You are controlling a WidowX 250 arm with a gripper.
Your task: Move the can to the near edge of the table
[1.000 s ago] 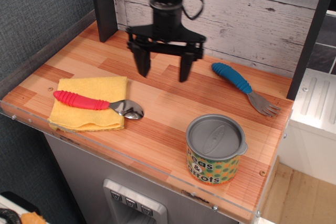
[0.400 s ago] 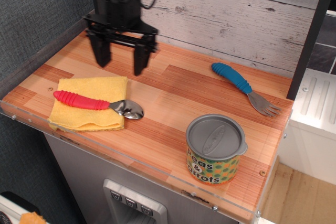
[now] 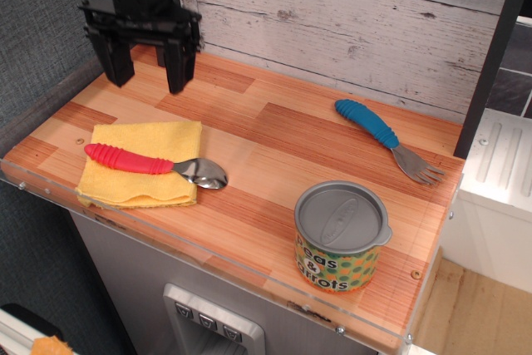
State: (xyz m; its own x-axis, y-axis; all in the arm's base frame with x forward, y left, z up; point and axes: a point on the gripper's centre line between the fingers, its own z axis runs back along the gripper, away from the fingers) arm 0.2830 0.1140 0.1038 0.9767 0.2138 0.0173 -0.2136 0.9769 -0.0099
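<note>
The can (image 3: 341,237) stands upright on the wood-plank table (image 3: 274,135), near the front right edge. It has a grey tabbed lid and a green-orange dotted "Peas & Carrots" label. My gripper (image 3: 148,72) is black, open and empty. It hangs above the back left corner of the table, far from the can.
A yellow cloth (image 3: 143,172) lies at the front left with a red-handled spoon (image 3: 154,164) across it. A blue-handled fork (image 3: 386,139) lies at the back right. A clear acrylic rim (image 3: 208,259) edges the table. A plank wall (image 3: 349,22) stands behind.
My gripper has moved left and back, from above the table's middle back to above the back left corner, still open. The can has not moved.
</note>
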